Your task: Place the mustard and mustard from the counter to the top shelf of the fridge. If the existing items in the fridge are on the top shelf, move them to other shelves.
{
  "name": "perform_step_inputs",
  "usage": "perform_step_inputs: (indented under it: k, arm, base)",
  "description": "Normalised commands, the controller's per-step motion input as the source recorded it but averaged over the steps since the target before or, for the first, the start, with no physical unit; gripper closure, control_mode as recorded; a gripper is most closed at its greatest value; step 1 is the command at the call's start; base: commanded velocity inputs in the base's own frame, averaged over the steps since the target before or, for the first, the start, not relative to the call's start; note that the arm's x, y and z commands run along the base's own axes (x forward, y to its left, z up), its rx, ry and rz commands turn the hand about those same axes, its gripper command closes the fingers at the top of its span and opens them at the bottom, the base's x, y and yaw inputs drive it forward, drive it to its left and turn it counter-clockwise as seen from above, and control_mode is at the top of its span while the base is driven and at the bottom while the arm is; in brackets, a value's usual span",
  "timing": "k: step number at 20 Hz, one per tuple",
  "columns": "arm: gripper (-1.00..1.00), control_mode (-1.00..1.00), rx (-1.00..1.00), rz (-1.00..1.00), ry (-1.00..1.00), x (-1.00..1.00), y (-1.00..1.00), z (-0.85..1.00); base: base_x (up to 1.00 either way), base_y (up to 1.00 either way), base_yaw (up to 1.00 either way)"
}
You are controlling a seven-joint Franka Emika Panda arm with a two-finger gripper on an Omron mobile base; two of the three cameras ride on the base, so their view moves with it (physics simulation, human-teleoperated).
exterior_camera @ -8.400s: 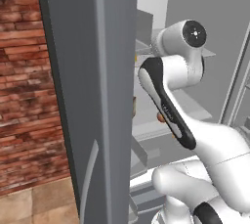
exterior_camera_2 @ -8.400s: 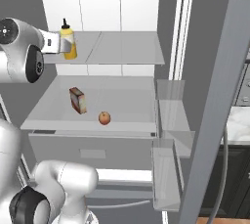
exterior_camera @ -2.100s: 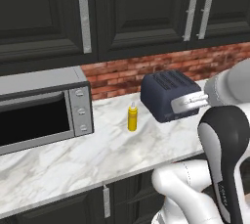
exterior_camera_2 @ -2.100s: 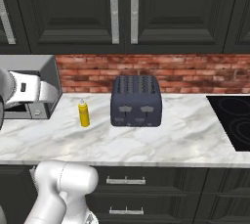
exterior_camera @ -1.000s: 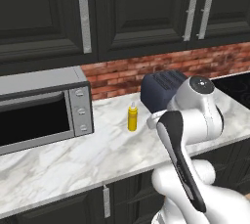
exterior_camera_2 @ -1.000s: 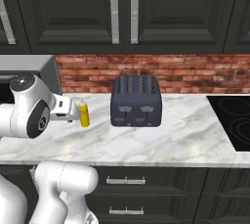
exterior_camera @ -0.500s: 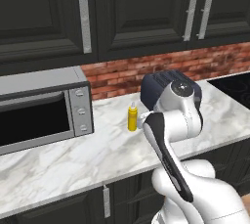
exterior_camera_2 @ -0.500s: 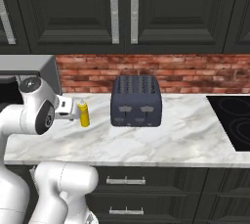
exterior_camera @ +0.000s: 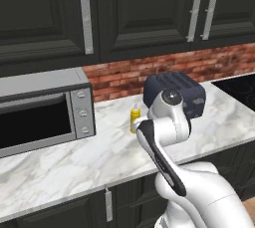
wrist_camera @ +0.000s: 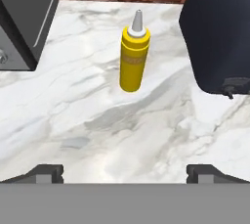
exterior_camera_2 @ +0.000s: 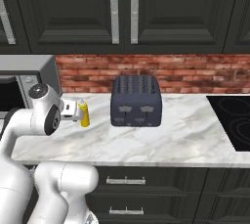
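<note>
Gripper (wrist_camera: 125, 171) fingers (wrist_camera: 46, 171) spread wide, holding nothing, poised above the counter (wrist_camera: 97, 120). Beyond them the slim mustard (wrist_camera: 134, 59) stands upright on the marble, well clear of both fingertips. It sits between the microwave (exterior_camera: 42, 107) to its left and the dark toaster (exterior_camera_2: 135, 101) to its right. Brick wall (exterior_camera_2: 195, 74) behind.

You get no readable text, label, brand, number or sign anywhere. Slim mustard bottle (wrist_camera: 134, 58) near back edge of counter (wrist_camera: 97, 120): plain yellow body, no print you can make out. Microwave (exterior_camera: 45, 107) control panel: round knobs, markings too small to read. Toaster (exterior_camera_2: 135, 101) front: small levers, nothing legible.
</note>
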Motion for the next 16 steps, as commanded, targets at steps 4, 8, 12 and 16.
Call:
perform_step_inputs:
  k: [4,8,12,16]
  arm:
    - [-1.00,-1.00,0.00,0.00,0.00,0.46,0.01,-0.30]
    - [-1.00,-1.00,0.00,0.00,0.00,0.46,0.00,-0.25]
    - [-1.00,-1.00,0.00,0.00,0.00,0.41,0.00,-0.14]
    - [-1.00,-1.00,0.00,0.00,0.00,0.30,0.00,-0.04]
  base:
    - [0.00,0.00,0.00]
    - [0.00,0.00,0.00]
    - [0.00,0.00,0.00]
    - [0.00,0.00,0.00]
